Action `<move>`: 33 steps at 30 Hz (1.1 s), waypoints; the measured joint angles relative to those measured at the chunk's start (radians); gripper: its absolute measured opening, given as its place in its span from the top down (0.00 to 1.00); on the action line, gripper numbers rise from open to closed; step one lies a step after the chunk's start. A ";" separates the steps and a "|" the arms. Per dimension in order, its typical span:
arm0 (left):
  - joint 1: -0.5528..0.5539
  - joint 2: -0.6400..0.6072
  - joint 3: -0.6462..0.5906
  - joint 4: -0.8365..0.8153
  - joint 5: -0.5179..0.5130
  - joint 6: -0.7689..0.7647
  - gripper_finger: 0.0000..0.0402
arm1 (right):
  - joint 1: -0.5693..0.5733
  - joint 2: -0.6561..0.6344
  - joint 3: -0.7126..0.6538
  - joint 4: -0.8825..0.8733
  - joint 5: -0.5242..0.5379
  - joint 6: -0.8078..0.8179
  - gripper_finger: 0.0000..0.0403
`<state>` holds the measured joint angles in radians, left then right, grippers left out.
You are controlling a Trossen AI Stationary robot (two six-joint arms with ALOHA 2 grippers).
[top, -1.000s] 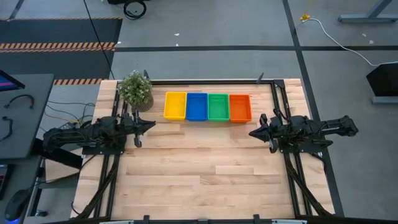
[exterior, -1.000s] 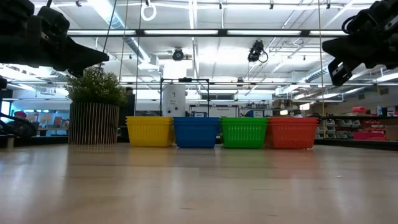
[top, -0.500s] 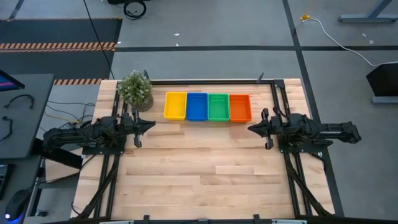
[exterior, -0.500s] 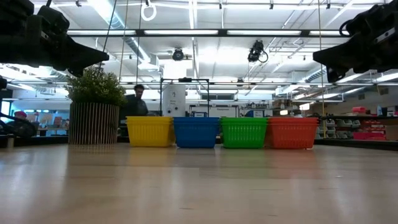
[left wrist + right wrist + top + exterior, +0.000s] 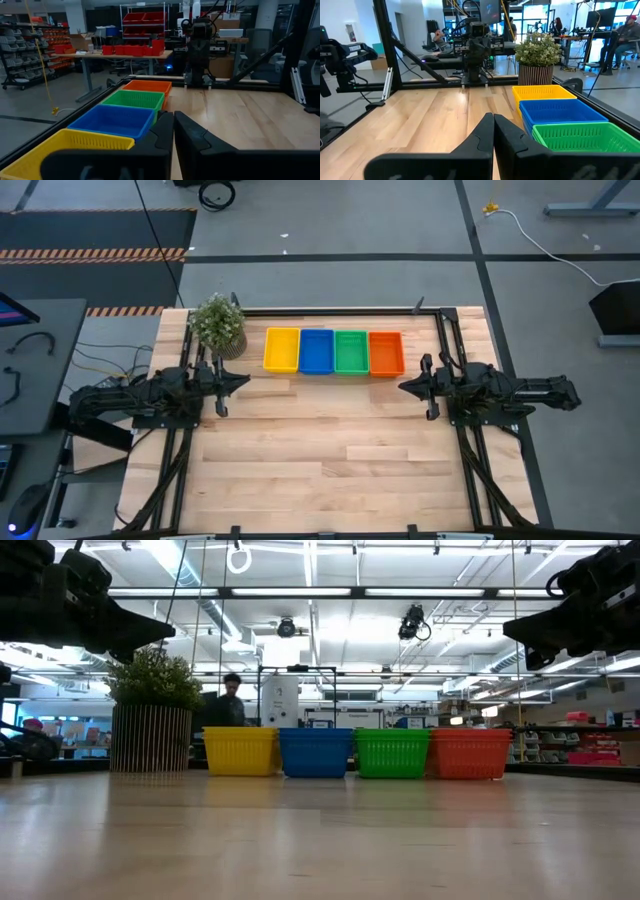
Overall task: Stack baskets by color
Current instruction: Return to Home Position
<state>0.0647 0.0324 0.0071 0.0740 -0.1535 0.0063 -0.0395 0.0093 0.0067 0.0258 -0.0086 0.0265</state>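
Yellow (image 5: 282, 349), blue (image 5: 316, 351), green (image 5: 351, 351) and orange (image 5: 386, 353) baskets stand side by side in a row on the table's far part, resting on their bases. The low view shows the same row, from yellow (image 5: 240, 751) to orange (image 5: 470, 753). My left gripper (image 5: 247, 380) hovers shut at the table's left side, pointing level toward the right, near the yellow basket (image 5: 65, 150). My right gripper (image 5: 402, 387) hovers shut at the right side, pointing level toward the left, near the orange basket. Both are above the table and hold nothing.
A potted green plant (image 5: 218, 323) stands at the far left corner, beside the yellow basket. The near half of the wooden table (image 5: 320, 470) is bare wood. A person (image 5: 228, 705) shows in the room behind the table.
My right gripper has swung slightly toward the far edge and rolled about the line it points along, then kept still. The baskets have not moved. The person behind the table has walked into view.
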 joint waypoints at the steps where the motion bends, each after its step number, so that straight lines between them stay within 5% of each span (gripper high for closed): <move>1: 0.000 0.000 0.000 0.000 0.000 0.000 0.95 | 0.000 0.000 0.000 0.000 0.000 0.000 0.98; 33: 0.000 0.000 0.000 0.000 0.000 0.000 0.93 | 0.000 0.000 0.000 0.000 0.000 0.000 0.98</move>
<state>0.0647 0.0326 0.0071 0.0741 -0.1532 0.0063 -0.0395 0.0093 0.0063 0.0261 -0.0090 0.0265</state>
